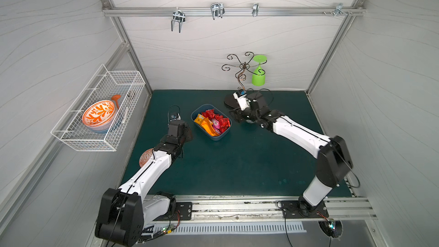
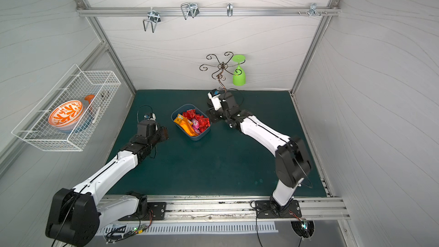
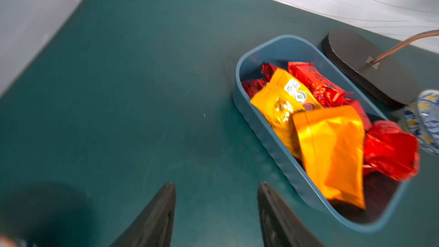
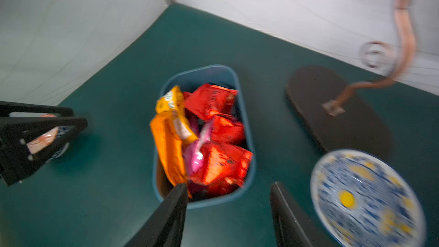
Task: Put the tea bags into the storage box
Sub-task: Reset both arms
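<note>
The storage box (image 1: 215, 138) is a dark blue tub standing mid-table in both top views (image 2: 191, 138). It holds the tea bags (image 1: 213, 122): several red, orange, yellow and pink foil sachets heaped together. My left gripper (image 3: 216, 184) is open over bare mat, just left of the box (image 3: 273, 143), with nothing between its fingers. My right gripper (image 4: 228, 185) is open too, hovering above the mat at the box's right end (image 4: 202, 70). Its jaws hold nothing. The tea bags (image 4: 213, 153) lie just beyond its fingertips. No tea bag shows on the mat outside the box.
A blue-patterned bowl (image 4: 365, 198) sits close to my right gripper, next to the dark base (image 4: 332, 115) of the wire stand (image 1: 240, 72), which carries a green glass (image 1: 258, 72). A white wire basket (image 1: 99, 115) hangs on the left wall. An orange-patterned dish (image 1: 145, 158) lies under my left arm.
</note>
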Tool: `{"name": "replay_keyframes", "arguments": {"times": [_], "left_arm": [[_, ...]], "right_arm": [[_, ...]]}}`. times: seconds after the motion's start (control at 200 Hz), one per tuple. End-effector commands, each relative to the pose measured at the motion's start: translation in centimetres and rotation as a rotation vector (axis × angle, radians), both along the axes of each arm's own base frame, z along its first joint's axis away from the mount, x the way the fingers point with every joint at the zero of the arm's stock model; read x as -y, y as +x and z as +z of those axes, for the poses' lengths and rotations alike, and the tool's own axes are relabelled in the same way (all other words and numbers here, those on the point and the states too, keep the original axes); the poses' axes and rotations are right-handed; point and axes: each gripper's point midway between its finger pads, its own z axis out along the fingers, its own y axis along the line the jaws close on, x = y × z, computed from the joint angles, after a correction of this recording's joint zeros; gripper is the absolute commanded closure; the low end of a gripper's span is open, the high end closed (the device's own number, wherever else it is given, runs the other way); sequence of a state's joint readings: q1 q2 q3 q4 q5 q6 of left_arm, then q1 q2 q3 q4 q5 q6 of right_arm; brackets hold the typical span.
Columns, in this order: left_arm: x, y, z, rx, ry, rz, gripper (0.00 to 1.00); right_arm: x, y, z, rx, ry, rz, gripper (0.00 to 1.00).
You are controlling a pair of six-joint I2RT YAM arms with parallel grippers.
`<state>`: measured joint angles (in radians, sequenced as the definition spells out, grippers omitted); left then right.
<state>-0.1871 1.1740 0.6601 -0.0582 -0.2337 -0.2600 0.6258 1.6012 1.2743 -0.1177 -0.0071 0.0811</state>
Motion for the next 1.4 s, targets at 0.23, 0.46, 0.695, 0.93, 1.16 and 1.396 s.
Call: {"name": "replay_keyframes", "arguments": {"times": [0.23,0.46,0.695,0.93,1.16,1.396], "left_arm": [[-5.2,3.0,-1.1,0.169,0.160,0.064,0.41],[-5.6,4.9,-3.6,0.219,0.207,0.064,0.40],[-5.9,4.3,-5.0,0.240,0.162,0.066,0.24],[-6.0,4.5,-5.0,0.247,0.146,0.056,0.01],[-6.0,4.5,-5.0,0.249,0.148,0.054,0.01],[-6.1,4.5,-5.0,0.249,0.148,0.055,0.01]], "right_arm": [[22.4,-2.1,-9.2,-0.034,-0.263,-0.562,0.39],[25.0,-0.5,-12.3,0.218,-0.230,-0.684,0.36],[24.5,0.2,-13.2,0.288,-0.183,-0.589,0.37],[24.8,1.3,-15.0,0.162,-0.063,-0.502,0.01],[25.0,1.2,-15.1,0.129,-0.048,-0.504,0.01],[25.0,1.4,-15.2,0.123,-0.041,-0.497,0.01]]}}
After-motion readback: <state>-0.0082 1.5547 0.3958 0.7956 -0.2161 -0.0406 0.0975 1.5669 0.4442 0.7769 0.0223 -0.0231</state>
